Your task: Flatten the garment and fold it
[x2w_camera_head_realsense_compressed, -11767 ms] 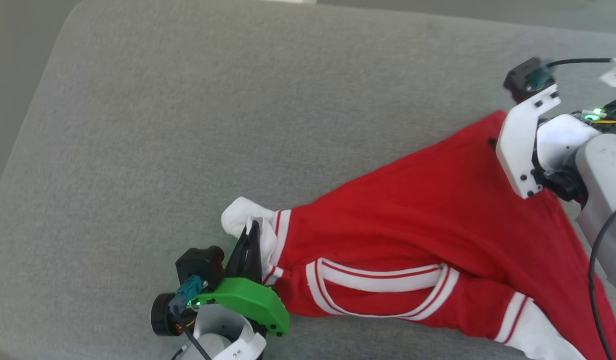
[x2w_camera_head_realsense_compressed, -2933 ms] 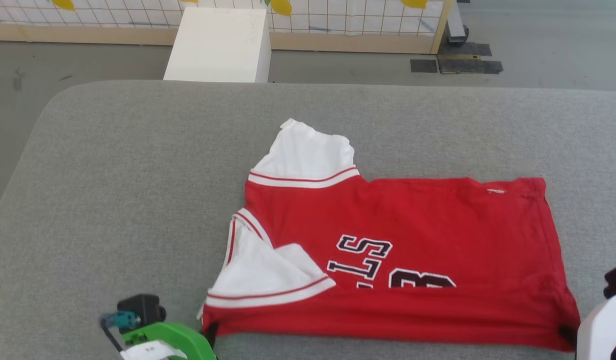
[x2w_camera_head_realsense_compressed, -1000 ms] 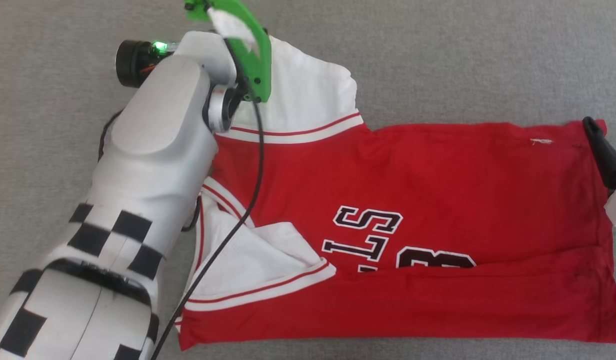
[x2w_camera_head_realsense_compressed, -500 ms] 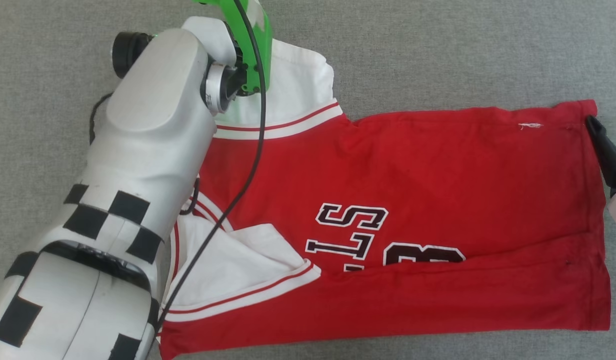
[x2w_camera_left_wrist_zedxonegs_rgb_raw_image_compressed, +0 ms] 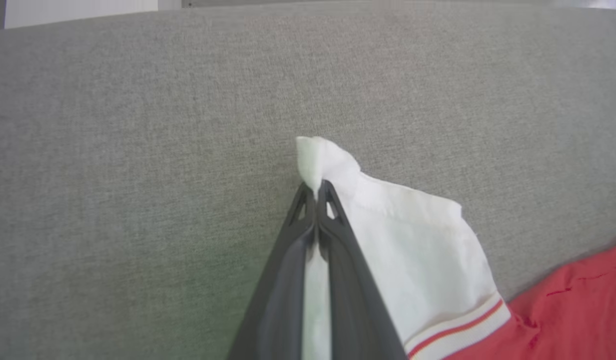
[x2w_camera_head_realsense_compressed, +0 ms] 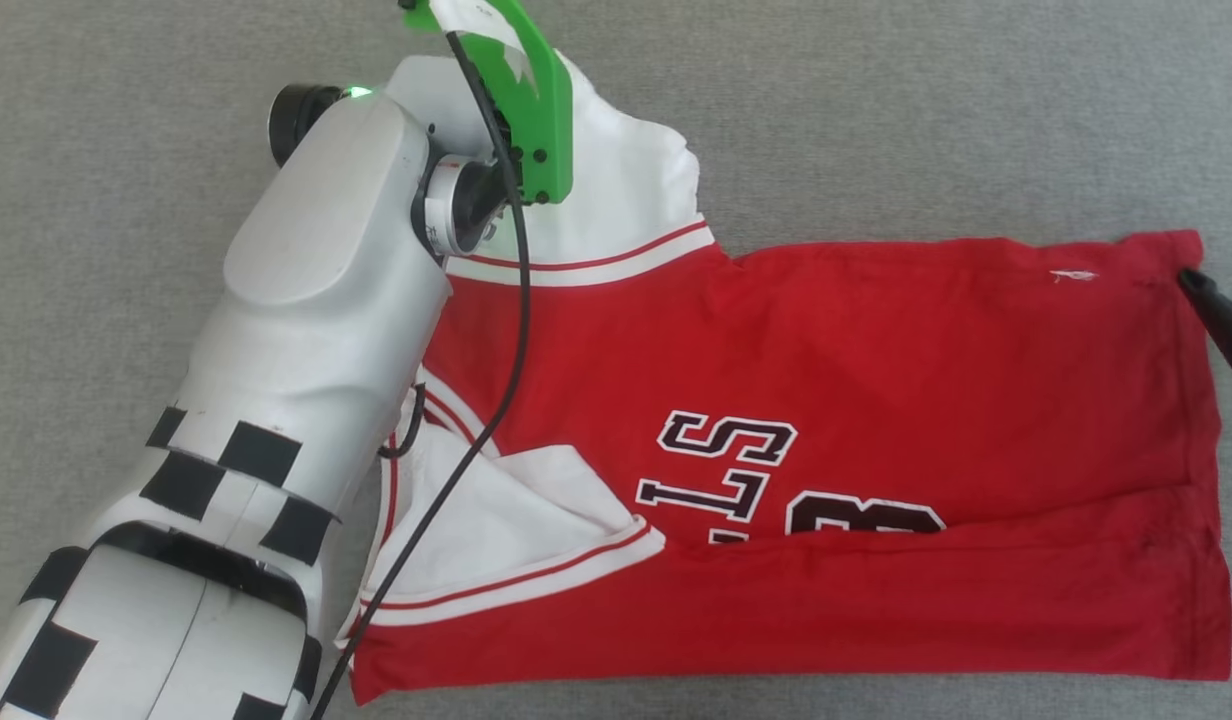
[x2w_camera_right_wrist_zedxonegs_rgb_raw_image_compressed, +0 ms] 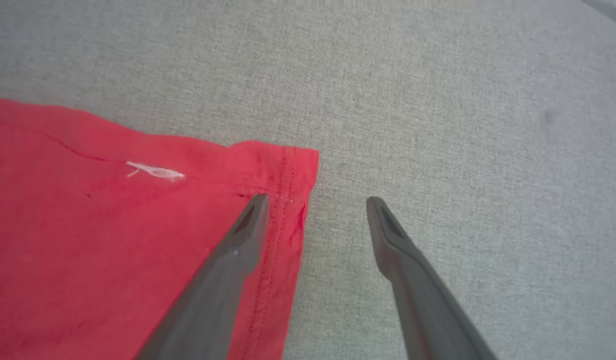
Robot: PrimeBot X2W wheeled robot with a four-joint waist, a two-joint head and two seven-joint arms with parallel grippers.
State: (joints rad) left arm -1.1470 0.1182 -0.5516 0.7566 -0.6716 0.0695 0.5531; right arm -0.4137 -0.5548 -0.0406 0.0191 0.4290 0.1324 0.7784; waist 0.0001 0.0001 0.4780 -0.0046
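Note:
The red jersey (x2w_camera_head_realsense_compressed: 876, 370) lies on the grey cushion with its near edge folded over, so the black lettering (x2w_camera_head_realsense_compressed: 726, 470) is half covered. One white sleeve (x2w_camera_head_realsense_compressed: 626, 200) points away from me, the other (x2w_camera_head_realsense_compressed: 496, 540) lies folded on the front. My left gripper (x2w_camera_left_wrist_zedxonegs_rgb_raw_image_compressed: 316, 192) is shut on the tip of the far white sleeve (x2w_camera_left_wrist_zedxonegs_rgb_raw_image_compressed: 413, 240). My right gripper (x2w_camera_right_wrist_zedxonegs_rgb_raw_image_compressed: 315, 202) is open at the jersey's far hem corner (x2w_camera_right_wrist_zedxonegs_rgb_raw_image_compressed: 288, 165), one finger over the red cloth, the other over bare cushion. Its dark finger (x2w_camera_head_realsense_compressed: 1221, 315) shows at the right edge of the head view.
The grey cushion (x2w_camera_head_realsense_compressed: 926, 120) spreads on all sides of the jersey. My left forearm (x2w_camera_head_realsense_compressed: 306, 330), white with black checks, and its black cable (x2w_camera_head_realsense_compressed: 496, 400) lie across the jersey's left part. A pale strip (x2w_camera_left_wrist_zedxonegs_rgb_raw_image_compressed: 78, 6) shows beyond the cushion's far edge.
The head camera has shifted a little. My left gripper keeps its hold on the far sleeve. The right fingers stay by the far hem corner.

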